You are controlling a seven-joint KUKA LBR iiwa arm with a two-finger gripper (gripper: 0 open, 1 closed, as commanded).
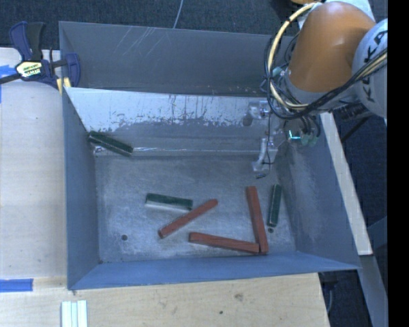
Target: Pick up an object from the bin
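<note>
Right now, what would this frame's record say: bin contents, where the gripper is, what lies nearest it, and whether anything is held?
container: grey metal bin
gripper: gripper, at the back right, above the floor
nearest: right red-brown stick and right dark green stick, side by side
other things: front red-brown stick, slanted red-brown stick, middle dark green stick, back-left dark green stick
held: nothing seen in the gripper
</note>
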